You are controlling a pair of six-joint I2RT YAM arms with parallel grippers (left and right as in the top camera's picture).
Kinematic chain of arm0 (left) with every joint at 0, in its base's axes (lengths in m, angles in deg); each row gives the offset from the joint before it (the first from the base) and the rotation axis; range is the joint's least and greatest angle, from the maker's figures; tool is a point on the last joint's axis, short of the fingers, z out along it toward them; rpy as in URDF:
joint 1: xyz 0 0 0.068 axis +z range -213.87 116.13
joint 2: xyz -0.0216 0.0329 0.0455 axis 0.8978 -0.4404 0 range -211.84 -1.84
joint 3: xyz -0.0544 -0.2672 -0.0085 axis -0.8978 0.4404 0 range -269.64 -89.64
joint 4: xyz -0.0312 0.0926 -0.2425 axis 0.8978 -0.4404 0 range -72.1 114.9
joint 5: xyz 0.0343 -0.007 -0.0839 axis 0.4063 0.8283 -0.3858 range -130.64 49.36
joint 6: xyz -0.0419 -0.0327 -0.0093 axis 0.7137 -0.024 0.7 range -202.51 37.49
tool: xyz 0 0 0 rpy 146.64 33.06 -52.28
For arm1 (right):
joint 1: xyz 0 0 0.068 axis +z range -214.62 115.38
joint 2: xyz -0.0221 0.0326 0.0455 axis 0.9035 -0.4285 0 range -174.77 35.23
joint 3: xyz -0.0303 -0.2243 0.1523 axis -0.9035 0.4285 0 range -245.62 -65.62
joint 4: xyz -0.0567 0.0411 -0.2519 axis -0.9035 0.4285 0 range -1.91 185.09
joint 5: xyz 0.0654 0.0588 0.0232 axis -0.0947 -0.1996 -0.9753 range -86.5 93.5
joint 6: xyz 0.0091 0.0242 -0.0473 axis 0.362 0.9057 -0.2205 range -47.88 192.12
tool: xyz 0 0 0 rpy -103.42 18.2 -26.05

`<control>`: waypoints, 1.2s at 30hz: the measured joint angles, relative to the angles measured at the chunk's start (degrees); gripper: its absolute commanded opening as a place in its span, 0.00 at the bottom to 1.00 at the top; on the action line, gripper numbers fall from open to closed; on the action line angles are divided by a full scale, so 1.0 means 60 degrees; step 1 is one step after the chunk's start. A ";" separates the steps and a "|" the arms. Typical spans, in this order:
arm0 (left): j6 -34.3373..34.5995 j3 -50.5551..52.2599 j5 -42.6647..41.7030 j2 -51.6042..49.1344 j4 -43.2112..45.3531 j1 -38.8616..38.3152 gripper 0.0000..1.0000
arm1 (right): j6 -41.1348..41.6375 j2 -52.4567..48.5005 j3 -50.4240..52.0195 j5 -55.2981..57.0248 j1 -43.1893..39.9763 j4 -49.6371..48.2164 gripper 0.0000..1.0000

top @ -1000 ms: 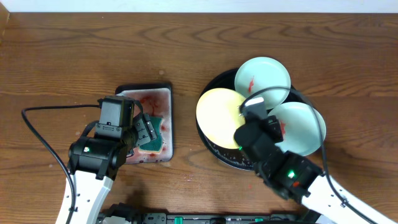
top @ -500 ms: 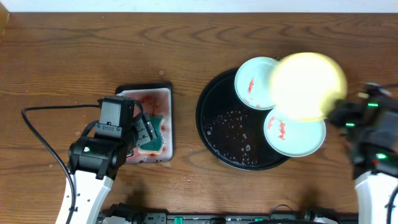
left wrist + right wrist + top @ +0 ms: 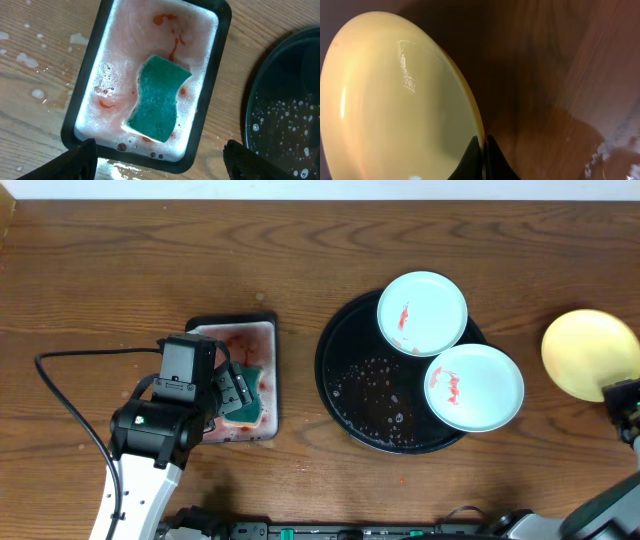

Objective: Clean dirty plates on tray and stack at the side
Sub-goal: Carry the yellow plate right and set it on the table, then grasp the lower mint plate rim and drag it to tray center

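Right pincer (image 3: 482, 150) pinches the yellow plate (image 3: 588, 352) by its rim, over the bench (image 3: 150, 260) right of the round tray (image 3: 345, 385). Far mint plate (image 3: 421, 311) and near mint plate (image 3: 475, 387), both red-smeared, sit on that tray. Left pincer (image 3: 161, 159) is spread above the sponge (image 3: 159, 97).

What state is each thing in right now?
yellow plate: off the tray, rim pinched by right fingers, no smears visible.
upper mint plate: on tray, red smear.
lower mint plate: on tray, red smear.
tray: wet, spotted with droplets.
sponge: lying in pink foam in the rectangular tray.
left fingers: open above the sponge.
right fingers: shut on yellow plate.
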 measured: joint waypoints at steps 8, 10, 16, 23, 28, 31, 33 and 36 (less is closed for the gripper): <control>0.0000 0.0000 0.0004 0.0000 0.0004 0.0000 0.81 | -0.0772 -0.0601 -0.0022 -0.2076 0.0164 -0.1657 0.74; 0.0000 0.0000 0.0004 0.0000 0.0000 0.0000 0.81 | -0.0922 -0.0146 -0.0036 -0.2911 0.0397 -0.1508 0.61; 0.0000 0.0000 0.0004 0.0000 0.0004 0.0000 0.81 | -0.1249 0.2375 -0.0193 -0.3351 0.2011 0.2259 0.46; 0.0000 0.0000 0.0004 0.0000 0.0000 0.0000 0.81 | -0.1530 0.2852 -0.0149 0.0947 0.4907 0.5246 0.56; 0.0000 0.0000 0.0000 0.0000 0.0000 0.0000 0.81 | -0.1606 0.2503 -0.0146 0.3005 0.5468 0.4677 0.52; 0.0000 0.0000 0.0000 0.0000 0.0000 0.0000 0.81 | -0.1650 0.2106 -0.0146 0.3366 0.5468 0.4200 0.50; 0.0000 0.0000 0.0004 0.0000 0.0000 0.0000 0.81 | -0.1690 0.1796 -0.0146 0.3333 0.5468 0.3909 0.50; 0.0000 0.0000 0.0004 0.0000 0.0000 0.0000 0.81 | -0.1800 0.1169 -0.0146 0.3064 0.5468 0.3548 0.46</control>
